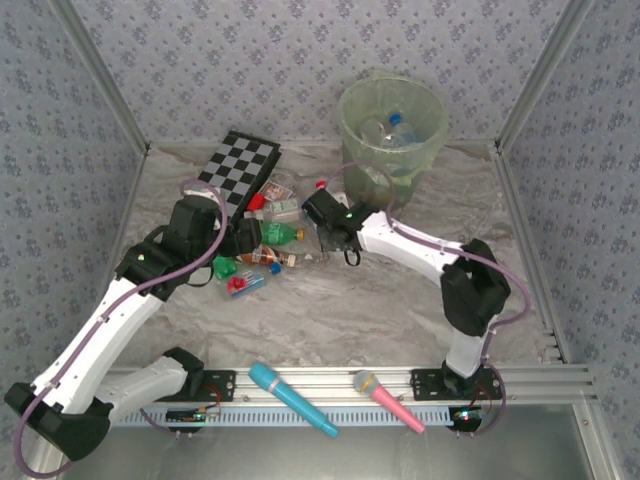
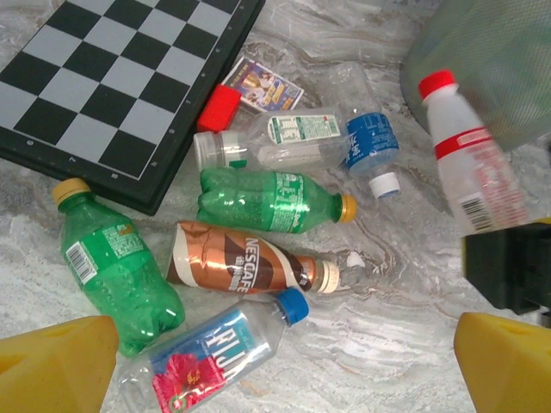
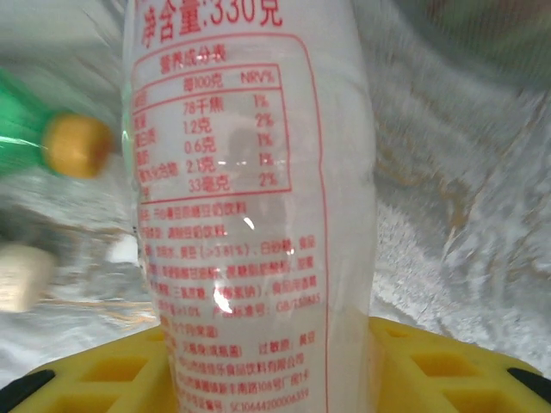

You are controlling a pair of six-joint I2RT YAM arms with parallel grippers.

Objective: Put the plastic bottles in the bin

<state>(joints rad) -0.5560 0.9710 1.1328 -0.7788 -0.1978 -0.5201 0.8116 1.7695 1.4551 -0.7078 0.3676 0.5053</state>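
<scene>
L arm (image 1: 110, 320) fwd, L pincer (image 2: 282, 361) wide open, R arm (image 1: 420, 250) bent inward, R pincer (image 3: 267, 366) clamped

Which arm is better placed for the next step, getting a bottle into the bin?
Right. The right gripper is closed on the red-capped white bottle, and the bin stands close beyond it. The left gripper hangs open over the bottles lying by the chessboard, holding nothing.

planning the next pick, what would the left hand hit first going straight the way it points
Probably the brown Nescafe bottle, lying ahead of the open left hand; the blue-capped bottle beside it may come first, depth is unclear.
</scene>
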